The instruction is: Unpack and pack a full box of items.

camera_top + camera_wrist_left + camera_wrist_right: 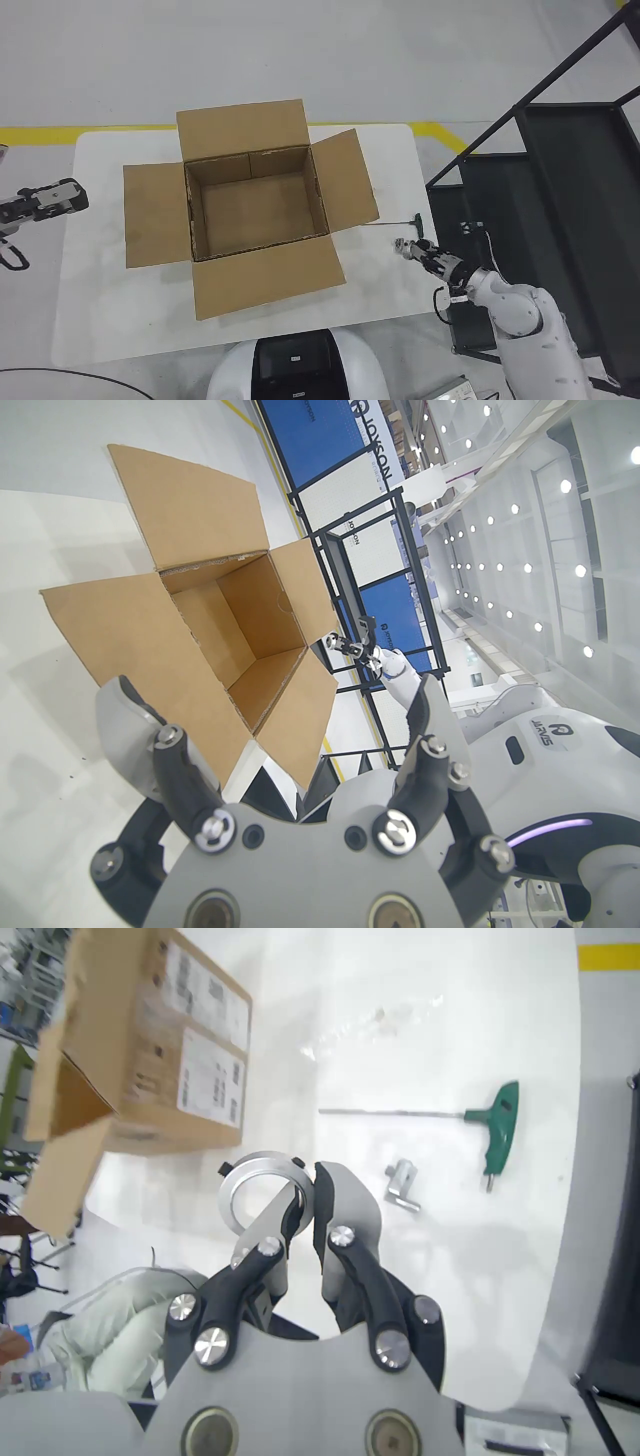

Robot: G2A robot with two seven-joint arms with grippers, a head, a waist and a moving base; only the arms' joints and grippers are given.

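White table [100, 320], black rack [570, 170], yellow floor tape [40, 133].

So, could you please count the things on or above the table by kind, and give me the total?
cardboard box, open: 1
T-handle hex key, green grip: 1
metal ring, held in the right claw: 1
metal bracket, small: 1
Total: 4

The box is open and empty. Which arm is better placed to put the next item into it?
Right. The right gripper is shut on the metal ring, near the box; the hex key and bracket lie beside it. The left gripper is open, empty, beyond the opposite flap.
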